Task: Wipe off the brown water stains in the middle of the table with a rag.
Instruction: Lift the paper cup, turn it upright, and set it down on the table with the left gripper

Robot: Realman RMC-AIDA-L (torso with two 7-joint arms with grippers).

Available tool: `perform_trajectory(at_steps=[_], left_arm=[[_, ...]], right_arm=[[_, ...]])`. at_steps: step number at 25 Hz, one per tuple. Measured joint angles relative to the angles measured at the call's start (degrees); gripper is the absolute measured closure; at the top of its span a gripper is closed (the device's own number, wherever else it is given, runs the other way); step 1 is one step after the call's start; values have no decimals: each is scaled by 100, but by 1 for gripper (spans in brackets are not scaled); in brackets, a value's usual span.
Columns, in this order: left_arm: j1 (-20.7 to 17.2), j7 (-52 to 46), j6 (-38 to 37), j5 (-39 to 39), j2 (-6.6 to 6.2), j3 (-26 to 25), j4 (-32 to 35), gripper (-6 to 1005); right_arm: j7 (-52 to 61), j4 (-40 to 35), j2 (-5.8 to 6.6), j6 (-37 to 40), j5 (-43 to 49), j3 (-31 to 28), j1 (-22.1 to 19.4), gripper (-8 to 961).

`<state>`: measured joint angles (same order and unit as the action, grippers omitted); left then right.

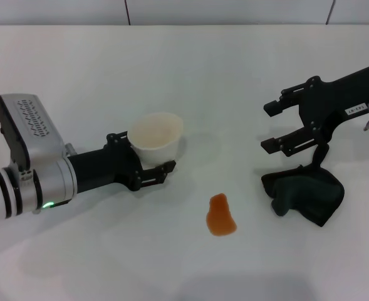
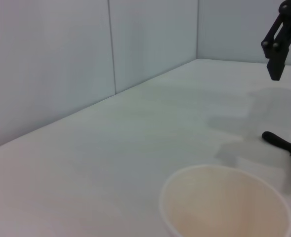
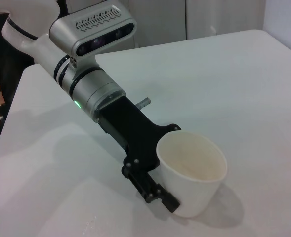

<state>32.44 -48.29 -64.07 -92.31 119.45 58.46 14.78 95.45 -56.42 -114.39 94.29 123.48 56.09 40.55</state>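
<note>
The brown water stain (image 1: 220, 216) is a small orange-brown glossy blob on the white table (image 1: 190, 69), in front of the middle. The rag (image 1: 304, 194), dark green-black and lumpy, lies to its right; a bit of it shows in the left wrist view (image 2: 282, 143). My right gripper (image 1: 269, 126) is open and empty, just behind and above the rag, also seen far off in the left wrist view (image 2: 277, 47). My left gripper (image 1: 151, 155) is opening around a white paper cup (image 1: 156, 138) left of the stain.
The cup (image 3: 191, 172) looks empty and stands upright on the table (image 3: 234, 79), with the left arm's fingers (image 3: 155, 190) around it. It also shows in the left wrist view (image 2: 225, 202). A grey wall (image 2: 61, 59) borders the table's far side.
</note>
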Motion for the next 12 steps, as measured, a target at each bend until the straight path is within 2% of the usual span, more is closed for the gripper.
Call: perform_trajectory(at_steps=[1, 6, 12], left_arm=[[-7, -7, 8, 8, 0, 0, 2, 458], [-11, -60, 10, 17, 0, -6, 25, 236], [12, -49, 4, 40, -1, -31, 34, 151]], right_arm=[[0, 0, 1, 0, 0, 5, 4, 176], [0, -1, -3, -2, 0, 16, 17, 176], [0, -1, -4, -2, 0, 16, 21, 176]])
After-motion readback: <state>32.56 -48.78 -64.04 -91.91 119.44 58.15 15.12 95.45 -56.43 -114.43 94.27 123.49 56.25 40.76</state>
